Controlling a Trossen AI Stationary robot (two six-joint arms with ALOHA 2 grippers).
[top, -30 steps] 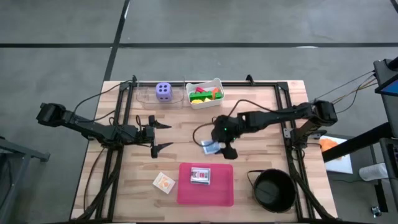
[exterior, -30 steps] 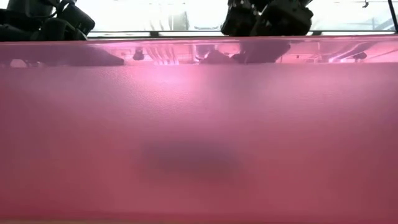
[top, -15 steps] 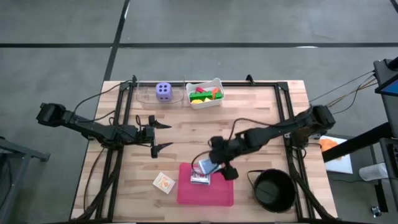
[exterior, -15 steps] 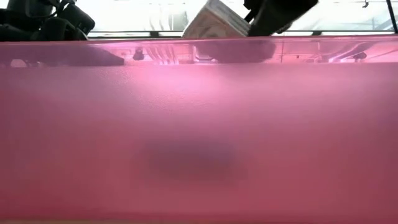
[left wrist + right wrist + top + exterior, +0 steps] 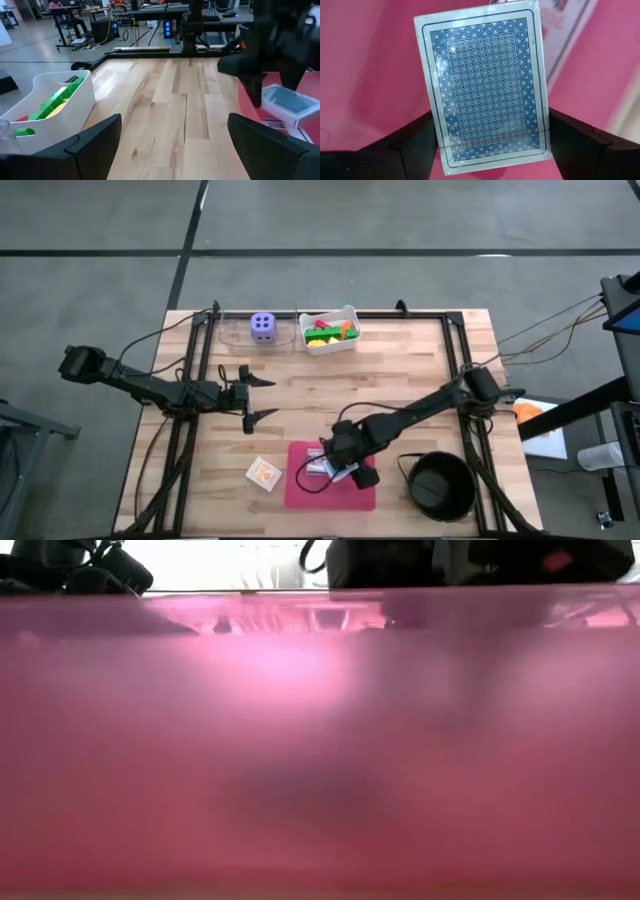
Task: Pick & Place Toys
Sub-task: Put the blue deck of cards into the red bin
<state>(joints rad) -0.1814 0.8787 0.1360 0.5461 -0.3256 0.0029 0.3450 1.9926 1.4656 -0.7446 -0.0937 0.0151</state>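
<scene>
Holding the blue card [image 5: 487, 90] clenched, my right tool [image 5: 345, 465] hovers directly over the pink mat [image 5: 300, 492], lower centre; left tool [image 5: 262, 397] released.

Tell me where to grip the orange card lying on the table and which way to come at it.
The orange card lies flat on the wood table beside the pink mat, slightly rotated. Probably best come straight down and pinch across its two long edges, fingers turned to match its tilt; it looks free on all sides.
</scene>
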